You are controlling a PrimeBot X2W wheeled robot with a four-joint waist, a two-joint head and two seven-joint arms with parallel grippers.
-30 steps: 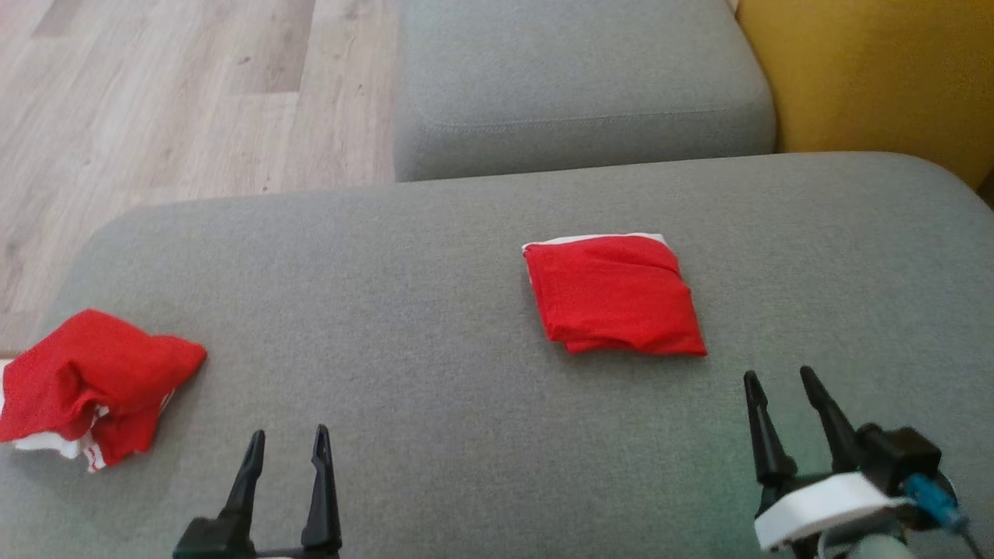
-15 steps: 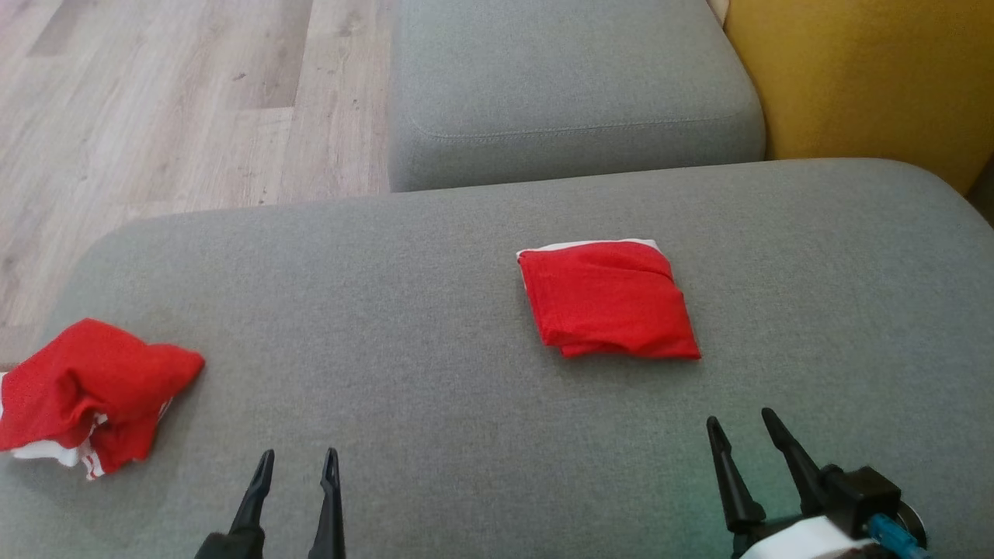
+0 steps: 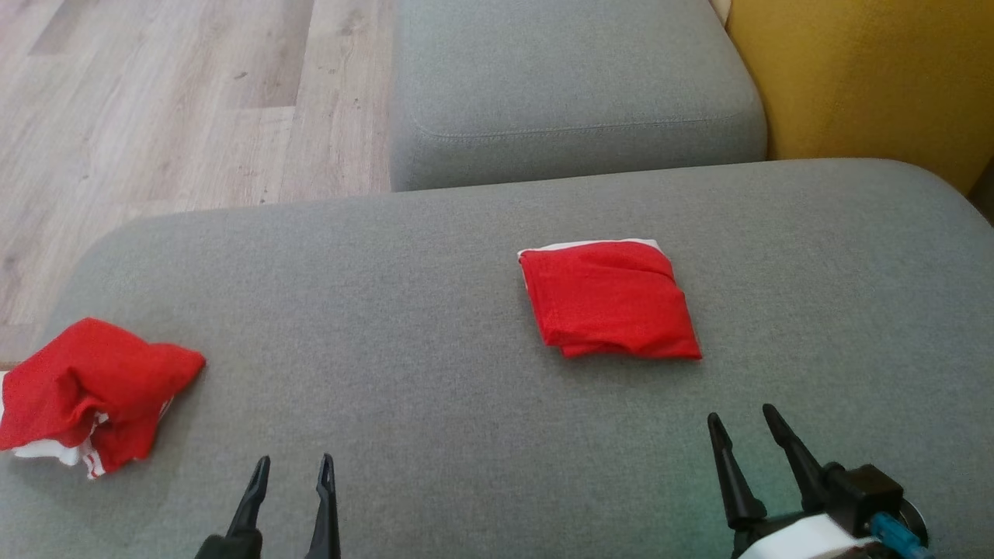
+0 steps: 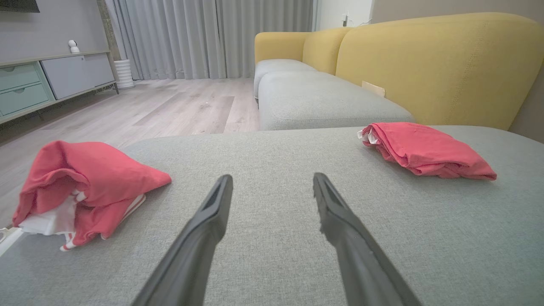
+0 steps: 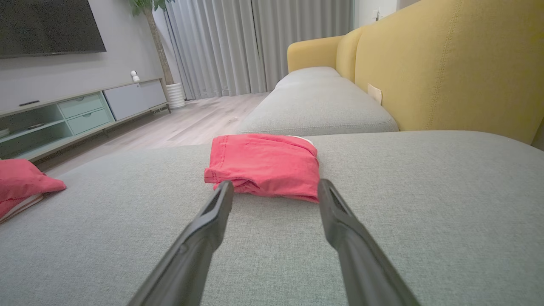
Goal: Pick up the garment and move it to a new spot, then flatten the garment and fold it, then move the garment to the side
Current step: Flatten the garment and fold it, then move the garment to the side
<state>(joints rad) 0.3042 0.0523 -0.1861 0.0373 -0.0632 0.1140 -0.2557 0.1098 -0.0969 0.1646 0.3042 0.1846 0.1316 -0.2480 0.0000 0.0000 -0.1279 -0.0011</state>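
Observation:
A neatly folded red garment [image 3: 609, 299] with a white edge lies flat on the grey sofa seat [image 3: 404, 310], right of the middle. A second red garment [image 3: 89, 392], crumpled and showing white lining, sits at the seat's left edge. My left gripper [image 3: 295, 462] is open low on the seat, with the crumpled garment [image 4: 80, 187] off to its left. My right gripper [image 3: 742, 415] is open and apart from the folded garment [image 5: 265, 165], which lies just beyond its fingertips [image 5: 324, 187]. Both grippers hold nothing.
Another grey seat cushion [image 3: 575, 78] lies beyond the one I work on. The yellow backrest [image 3: 870, 78] runs along the right. Wooden floor [image 3: 155, 101] drops off past the seat's left and far edges. A low TV cabinet [image 5: 63, 119] stands across the room.
Both grippers have drawn back toward me, lower in the head view, the right one also shifting left. The view itself shifted slightly. Both garments lie as before.

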